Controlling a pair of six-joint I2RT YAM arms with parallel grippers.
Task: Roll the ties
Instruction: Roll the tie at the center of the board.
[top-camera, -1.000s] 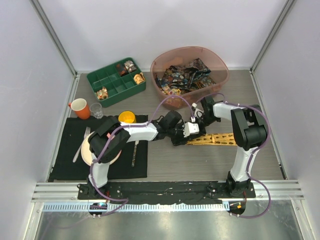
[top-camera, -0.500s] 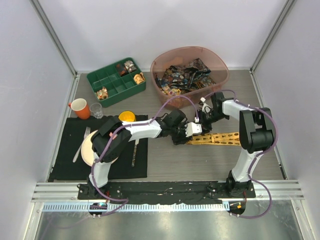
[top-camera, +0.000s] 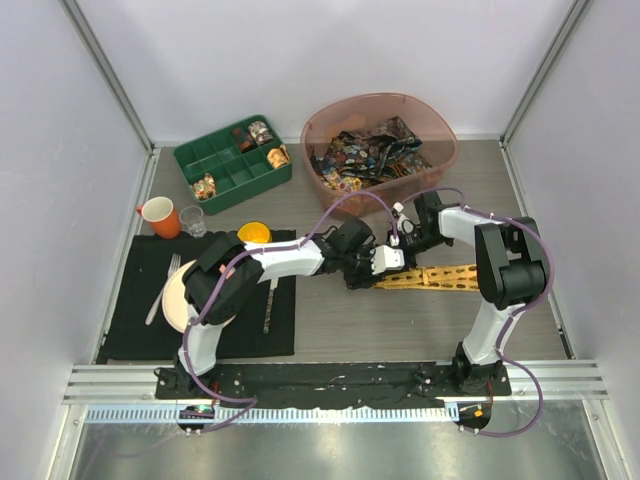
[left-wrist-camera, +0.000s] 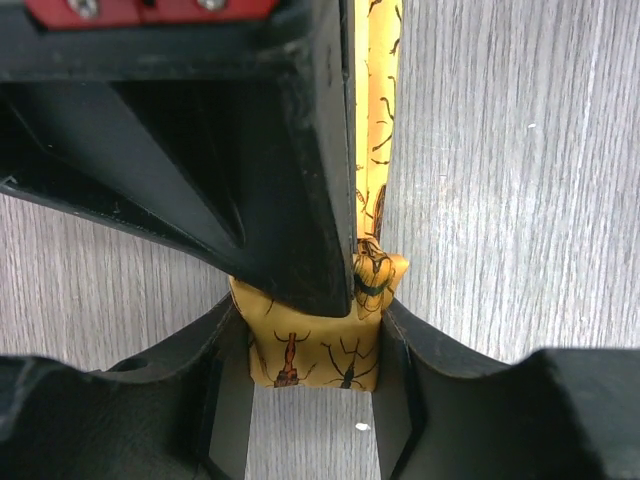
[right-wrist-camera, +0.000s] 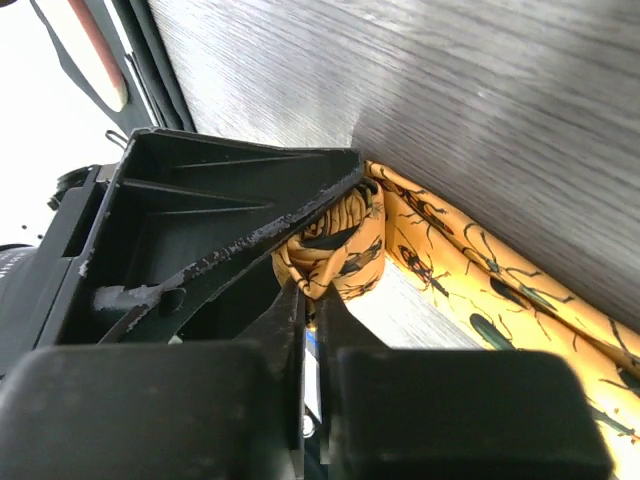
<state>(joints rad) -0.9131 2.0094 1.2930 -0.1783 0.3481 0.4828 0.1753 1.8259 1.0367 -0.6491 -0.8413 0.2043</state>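
The left gripper (left-wrist-camera: 312, 335) pinches the started roll of the yellow tie (top-camera: 430, 277) across its width, one finger on each side. The roll rests on the table (top-camera: 330, 320) near the middle. Just right of it, the right gripper (right-wrist-camera: 310, 300) has its fingers pressed nearly together and seems to nip the roll's inner curl. Further right, the unrolled length lies flat and fairly straight. To roll well, I judge, the core should be turned over that length in small turns, with the edges stacked square and light tension throughout. One gripper should hold while the other regrips, or the layers will spring loose. More ties (top-camera: 370, 150) wait in the bowl (top-camera: 440, 125) behind.
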